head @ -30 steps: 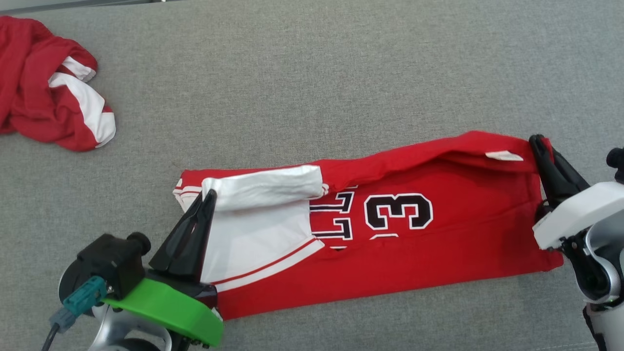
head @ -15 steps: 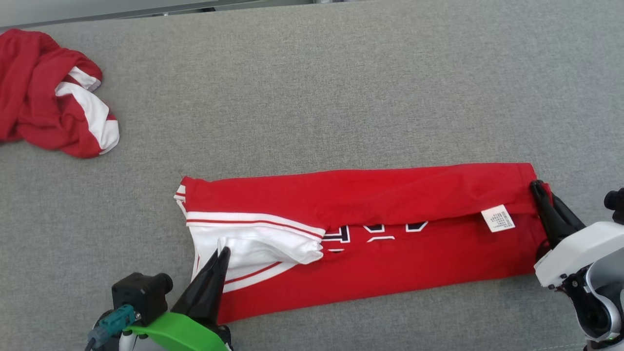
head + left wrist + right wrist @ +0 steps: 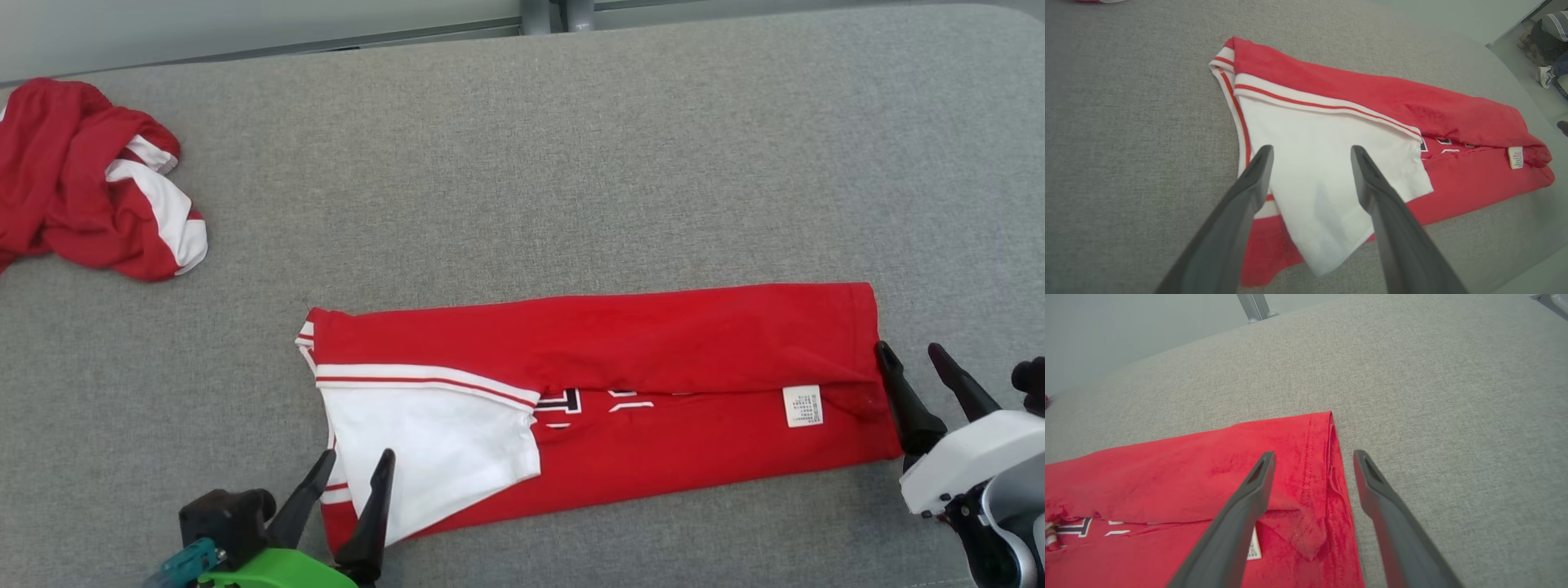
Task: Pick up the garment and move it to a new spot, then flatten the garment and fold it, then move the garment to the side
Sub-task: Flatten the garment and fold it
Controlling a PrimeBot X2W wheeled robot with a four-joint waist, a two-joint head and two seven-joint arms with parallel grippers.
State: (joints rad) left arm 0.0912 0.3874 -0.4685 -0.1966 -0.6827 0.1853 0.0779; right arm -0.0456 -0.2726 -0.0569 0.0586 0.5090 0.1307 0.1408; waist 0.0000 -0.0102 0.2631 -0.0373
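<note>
Both of your grippers are wide open, and they hold nothing. The garment (image 3: 596,351) lies on the gray cushion (image 3: 571,163) as a long red strip, folded over twice.

Its white sleeve (image 3: 1323,171) sits right between the fingers of your left gripper (image 3: 357,456). Its red hem end sits at your right gripper (image 3: 908,349), with one finger over the cloth and the other over bare cushion. You cannot tell if the fingers touch the cloth.

It looks like the long folds are down and the next fold is yours to make. First, make it neat. The sleeve pokes out past the red edge, close to your left jaws. Push it in so it lines up. A small bump of cloth sits between your right jaws, beside the white label (image 3: 802,406). Press it flat.

When you grab, close each pair of jaws on all the layers at a corner, not only the top one. Lift both ends together, so the strip does not twist.

The other red bundle (image 3: 90,196) lies far past your left jaws. Leave it alone.
</note>
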